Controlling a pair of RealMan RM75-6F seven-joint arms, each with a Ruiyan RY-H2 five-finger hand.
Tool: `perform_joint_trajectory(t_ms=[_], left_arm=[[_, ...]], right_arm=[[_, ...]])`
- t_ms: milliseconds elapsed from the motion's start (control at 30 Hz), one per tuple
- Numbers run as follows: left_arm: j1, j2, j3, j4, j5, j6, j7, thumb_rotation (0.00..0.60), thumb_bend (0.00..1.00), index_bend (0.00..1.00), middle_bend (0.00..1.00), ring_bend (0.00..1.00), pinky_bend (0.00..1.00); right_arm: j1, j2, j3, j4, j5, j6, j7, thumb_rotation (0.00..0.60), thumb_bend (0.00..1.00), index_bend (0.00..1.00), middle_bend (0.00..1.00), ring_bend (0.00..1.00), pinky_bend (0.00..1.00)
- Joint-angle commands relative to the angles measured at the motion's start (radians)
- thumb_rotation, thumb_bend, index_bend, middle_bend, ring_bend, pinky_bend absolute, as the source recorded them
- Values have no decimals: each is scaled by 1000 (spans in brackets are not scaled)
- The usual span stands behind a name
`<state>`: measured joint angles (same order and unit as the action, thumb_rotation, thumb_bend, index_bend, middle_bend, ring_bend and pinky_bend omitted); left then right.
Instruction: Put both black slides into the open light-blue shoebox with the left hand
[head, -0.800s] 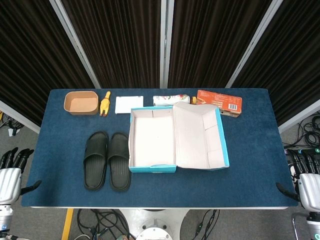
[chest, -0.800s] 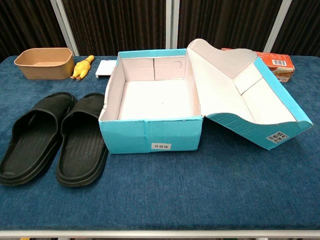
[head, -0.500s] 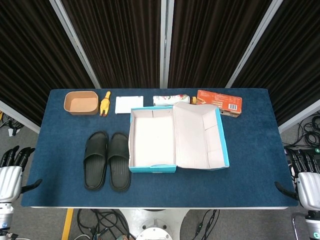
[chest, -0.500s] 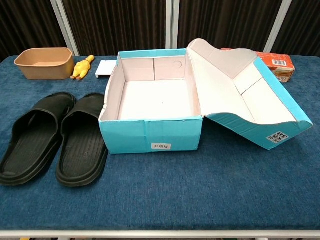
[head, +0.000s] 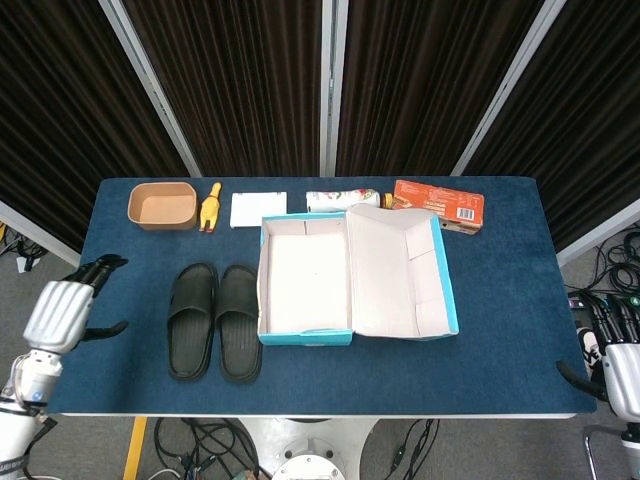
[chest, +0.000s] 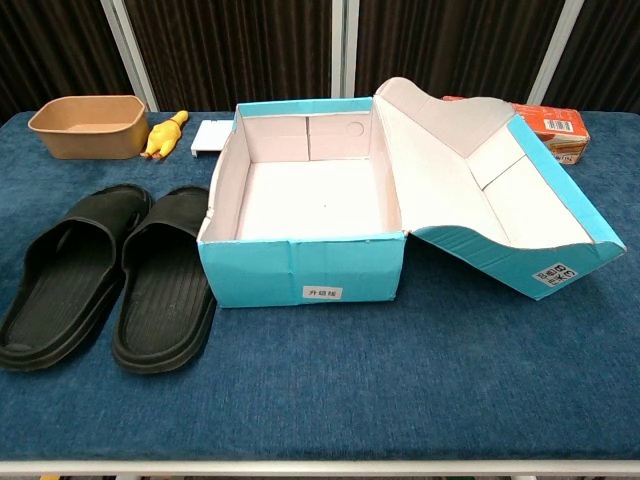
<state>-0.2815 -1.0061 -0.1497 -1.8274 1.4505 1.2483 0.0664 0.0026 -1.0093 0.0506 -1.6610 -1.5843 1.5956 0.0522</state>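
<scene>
Two black slides lie side by side on the blue table, the left slide (head: 192, 320) (chest: 68, 278) and the right slide (head: 239, 322) (chest: 165, 280). Touching the right slide stands the open light-blue shoebox (head: 305, 338) (chest: 300, 273), empty, its lid (head: 402, 272) (chest: 500, 190) folded out to the right. My left hand (head: 62, 312) hovers at the table's left edge, fingers apart and holding nothing, well left of the slides. My right hand (head: 618, 370) hangs off the table's right front corner, fingers apart and empty. Neither hand shows in the chest view.
Along the far edge sit a tan tray (head: 161, 205) (chest: 88, 126), a yellow rubber chicken (head: 209, 208) (chest: 165, 134), a white flat box (head: 258, 209) (chest: 211, 135), a patterned roll (head: 342, 199) and an orange carton (head: 439, 204) (chest: 555, 127).
My left hand has risen and moved in toward the table's left edge, nearer the slides. The right hand has barely moved. Slides and box have not moved.
</scene>
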Motion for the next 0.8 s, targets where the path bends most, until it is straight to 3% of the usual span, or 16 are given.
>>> perform_joint_trajectory(t_ms=[33, 200, 400, 600, 800], left_arm=[[-142, 0, -68, -40, -97, -170, -9, 600, 0, 221, 223, 545, 701], [-299, -104, -108, 0, -277, -352, 66, 600, 0, 227, 234, 684, 790], [-462, -232, -88, 72, -548, -471, 238, 600, 0, 162, 181, 689, 935], [-586, -329, -37, 143, -785, -509, 343, 600, 0, 127, 120, 688, 952], [-637, -381, 11, 178, -884, -458, 401, 600, 0, 112, 98, 687, 952]], right_arm=[[2, 7, -1, -5, -13, 4, -3, 600, 61, 0, 111, 0, 64], [0, 20, -2, -6, -14, 7, 2, 600, 61, 0, 112, 0, 64], [-6, 23, -4, 0, -4, 6, 13, 600, 61, 0, 112, 0, 64], [-5, 25, -5, 8, 11, -8, 22, 600, 62, 0, 112, 0, 64], [-4, 26, -5, 13, 20, -19, 30, 600, 63, 0, 112, 0, 64]])
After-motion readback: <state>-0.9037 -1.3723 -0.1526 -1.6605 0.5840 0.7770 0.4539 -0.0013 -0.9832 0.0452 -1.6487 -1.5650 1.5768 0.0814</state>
